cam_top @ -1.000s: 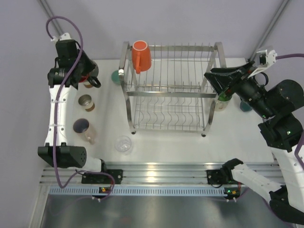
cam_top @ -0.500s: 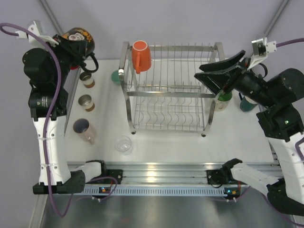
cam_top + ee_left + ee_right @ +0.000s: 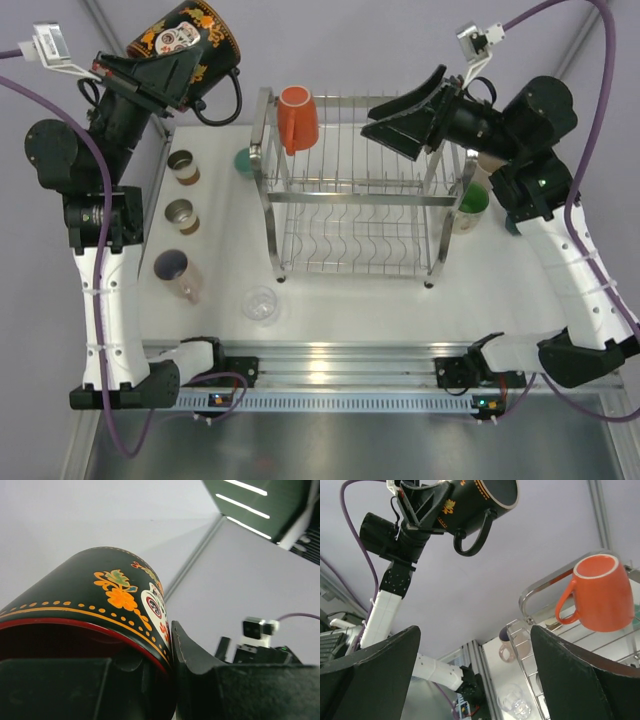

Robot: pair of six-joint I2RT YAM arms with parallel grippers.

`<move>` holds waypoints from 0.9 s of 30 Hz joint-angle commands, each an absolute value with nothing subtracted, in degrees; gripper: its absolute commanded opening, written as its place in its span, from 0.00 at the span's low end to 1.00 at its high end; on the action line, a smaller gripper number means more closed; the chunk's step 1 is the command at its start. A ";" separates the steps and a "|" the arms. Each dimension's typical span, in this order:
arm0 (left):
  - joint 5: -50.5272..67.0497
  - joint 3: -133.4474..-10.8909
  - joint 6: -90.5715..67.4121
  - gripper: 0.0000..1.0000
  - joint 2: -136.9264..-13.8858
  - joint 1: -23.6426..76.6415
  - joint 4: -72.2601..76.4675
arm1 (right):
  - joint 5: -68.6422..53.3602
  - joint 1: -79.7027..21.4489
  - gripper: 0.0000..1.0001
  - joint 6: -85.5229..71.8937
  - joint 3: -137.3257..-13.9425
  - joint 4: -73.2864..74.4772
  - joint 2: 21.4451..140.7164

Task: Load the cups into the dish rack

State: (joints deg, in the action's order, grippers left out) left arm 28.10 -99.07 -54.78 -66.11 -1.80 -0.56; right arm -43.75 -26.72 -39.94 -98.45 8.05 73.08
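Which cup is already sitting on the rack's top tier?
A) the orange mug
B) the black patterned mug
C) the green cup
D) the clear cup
A: the orange mug sits at the far left corner of the dish rack top tier, while the black patterned mug is held up in the air by the left pincer.

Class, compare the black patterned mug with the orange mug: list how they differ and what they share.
The black mug carries orange flower and skull decoration; the orange mug is plain. The black mug is held in the air, tilted, by the left gripper; the orange mug rests on the dish rack, on its top tier. Both have a looped handle.
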 commanded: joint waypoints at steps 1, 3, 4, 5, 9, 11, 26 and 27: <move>32.34 -101.16 -62.48 0.00 -62.75 -1.93 22.65 | -46.32 -28.91 0.93 -41.57 -103.17 2.38 74.96; 33.48 -100.03 -65.02 0.00 -62.58 -1.93 25.21 | -45.53 -31.81 0.93 -40.70 -104.76 2.63 77.68; 33.57 -99.24 -66.17 0.00 -62.40 -2.02 26.53 | -43.96 -32.77 0.93 -40.43 -106.59 3.33 78.57; 33.75 -98.45 -67.31 0.00 -62.23 -1.93 30.20 | -43.25 -34.78 0.93 -40.43 -107.48 3.34 80.23; 34.89 -94.84 -73.99 0.00 -62.84 -1.93 37.26 | -41.23 -39.98 0.90 -40.60 -114.58 3.69 86.64; 34.81 -93.79 -74.88 0.00 -62.58 -2.02 38.14 | -40.00 -41.21 0.88 -41.13 -116.10 3.00 87.97; 35.16 -91.93 -74.89 0.00 -65.74 1.83 41.22 | -36.74 -46.14 0.85 -42.80 -120.93 -1.06 95.88; 35.07 -92.28 -74.10 0.00 -66.26 3.59 41.31 | -36.56 -46.14 0.85 -42.89 -121.37 -1.05 96.24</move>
State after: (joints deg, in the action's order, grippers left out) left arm 38.85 -88.88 -75.05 -65.98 0.58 31.09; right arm -37.30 -44.93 -42.68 -117.49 2.72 95.42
